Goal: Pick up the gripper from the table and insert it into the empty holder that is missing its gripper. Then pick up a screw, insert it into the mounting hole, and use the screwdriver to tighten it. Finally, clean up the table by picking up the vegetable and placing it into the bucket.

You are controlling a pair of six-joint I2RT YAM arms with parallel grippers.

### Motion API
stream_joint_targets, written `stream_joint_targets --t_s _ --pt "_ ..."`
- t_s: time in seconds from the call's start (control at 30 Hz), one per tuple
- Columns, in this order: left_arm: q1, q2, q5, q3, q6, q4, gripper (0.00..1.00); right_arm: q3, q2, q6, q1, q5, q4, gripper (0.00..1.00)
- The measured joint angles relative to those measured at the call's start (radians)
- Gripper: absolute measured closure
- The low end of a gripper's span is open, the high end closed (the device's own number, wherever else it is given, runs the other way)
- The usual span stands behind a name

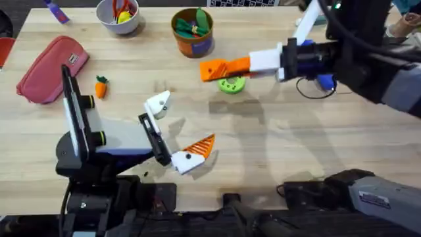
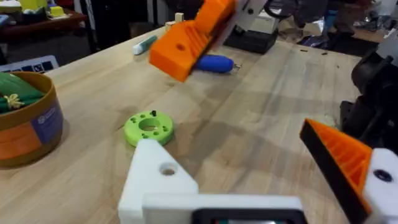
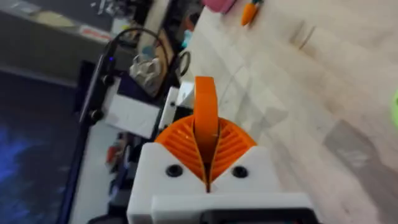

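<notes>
My right gripper (image 1: 214,69) hovers over the table's middle back, its orange pads (image 3: 180,140) shut on the loose orange gripper (image 3: 205,102), which stands upright between them. My left gripper (image 1: 179,125) rests open near the front; one side is the empty white holder (image 1: 158,103) (image 2: 158,180), the other carries an orange finger (image 1: 199,148) (image 2: 339,155). The blue screwdriver (image 2: 214,63) lies beyond, partly under the right arm (image 1: 325,81). The carrot vegetable (image 1: 100,86) lies at the left. The orange-brown bucket (image 1: 193,33) (image 2: 25,124) stands at the back. No screw is clearly visible.
A green ring (image 1: 231,84) (image 2: 148,126) lies just below the right gripper. A pink pouch (image 1: 51,68) sits at the left and a white bowl (image 1: 118,14) at the back. A teal marker (image 2: 144,44) lies near the far edge.
</notes>
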Motion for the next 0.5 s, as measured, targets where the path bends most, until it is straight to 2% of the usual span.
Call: stream_joint_targets --t_s 0.13,0.3,0.5 --pt "0.000 0.000 0.000 0.000 0.000 0.000 0.001 -0.025 0.065 0.003 -0.011 -0.148 0.040 0.992" --pt "0.000 0.000 0.000 0.000 0.000 0.000 0.001 -0.026 0.205 0.003 -0.011 -0.309 0.108 0.992" --pt "0.000 0.000 0.000 0.000 0.000 0.000 0.001 -0.026 0.382 0.010 0.001 -0.375 0.109 0.992"
